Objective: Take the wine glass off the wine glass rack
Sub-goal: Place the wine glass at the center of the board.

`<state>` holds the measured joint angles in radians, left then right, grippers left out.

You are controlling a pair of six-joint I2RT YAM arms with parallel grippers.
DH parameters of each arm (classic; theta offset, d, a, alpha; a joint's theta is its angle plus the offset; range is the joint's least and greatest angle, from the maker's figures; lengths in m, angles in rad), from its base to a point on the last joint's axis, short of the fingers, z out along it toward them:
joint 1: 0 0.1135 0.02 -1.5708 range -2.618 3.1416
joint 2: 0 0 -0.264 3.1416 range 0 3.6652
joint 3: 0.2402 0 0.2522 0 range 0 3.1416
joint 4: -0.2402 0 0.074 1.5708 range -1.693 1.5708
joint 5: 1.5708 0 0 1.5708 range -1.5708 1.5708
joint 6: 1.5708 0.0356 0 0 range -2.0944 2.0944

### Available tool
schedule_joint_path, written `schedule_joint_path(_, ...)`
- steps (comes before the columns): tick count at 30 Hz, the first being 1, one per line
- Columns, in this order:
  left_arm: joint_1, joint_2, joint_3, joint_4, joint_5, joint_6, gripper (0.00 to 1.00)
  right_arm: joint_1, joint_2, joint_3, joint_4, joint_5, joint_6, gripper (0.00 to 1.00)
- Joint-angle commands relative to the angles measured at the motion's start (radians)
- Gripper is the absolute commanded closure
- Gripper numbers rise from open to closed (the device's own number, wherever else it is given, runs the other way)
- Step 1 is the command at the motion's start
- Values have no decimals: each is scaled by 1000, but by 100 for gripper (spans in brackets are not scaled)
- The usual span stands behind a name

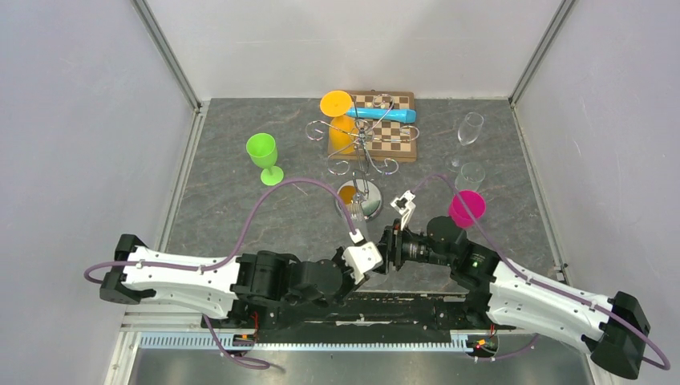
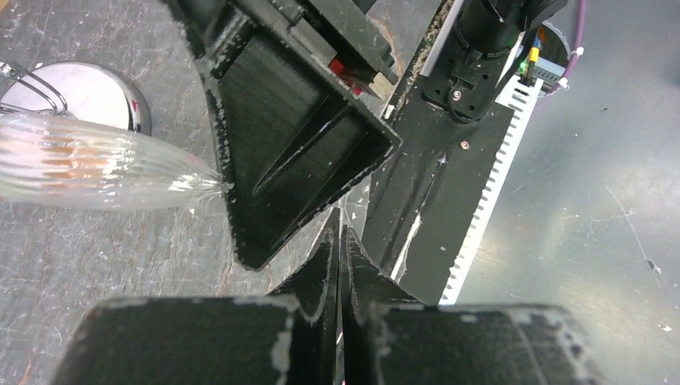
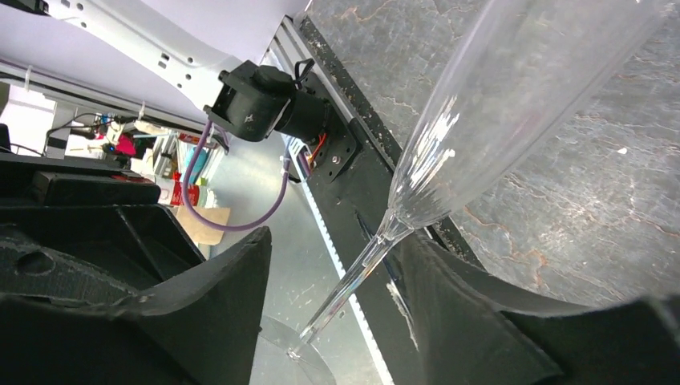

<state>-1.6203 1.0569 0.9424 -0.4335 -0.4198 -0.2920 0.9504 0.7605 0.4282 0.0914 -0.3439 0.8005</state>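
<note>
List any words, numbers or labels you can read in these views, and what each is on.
No text can be read.
The chessboard shows only its squares.
The clutter beyond the bench in the right wrist view may carry labels, but all are too blurred to read.
The wine glass rack bears no marking.

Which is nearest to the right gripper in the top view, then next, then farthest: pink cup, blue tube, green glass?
1. The pink cup, just to the right of the right gripper.
2. The blue tube, farther back, on the chessboard.
3. The green glass, far off to the left.
</note>
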Motion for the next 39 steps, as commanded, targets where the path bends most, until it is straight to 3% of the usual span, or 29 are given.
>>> schedule_joint_path(1, -25, 3, -11, 87, -63, 38, 98, 36, 24, 57, 40, 44, -7, 41)
schedule_joint_path(18, -61, -64, -62, 26, -59, -27, 98, 83, 75, 70, 42, 62, -25, 100)
schedule_joint_path(20, -62, -57, -59, 7, -53, -37, 93, 87, 77, 73, 43, 62, -36, 100)
schedule_joint_path(26, -61, -41, -61, -20, -61, -65, 59, 90, 67, 84, 0, 83, -90, 100)
schedule_joint_path(28, -62, -51, -64, -16, -69, -77, 43, 89, 60, 97, -42, 97, -125, 100)
schedule_joint_path(39, -19, -175, -118, 75, -6, -126, 33, 90, -35, 129, -258, 182, -389, 100)
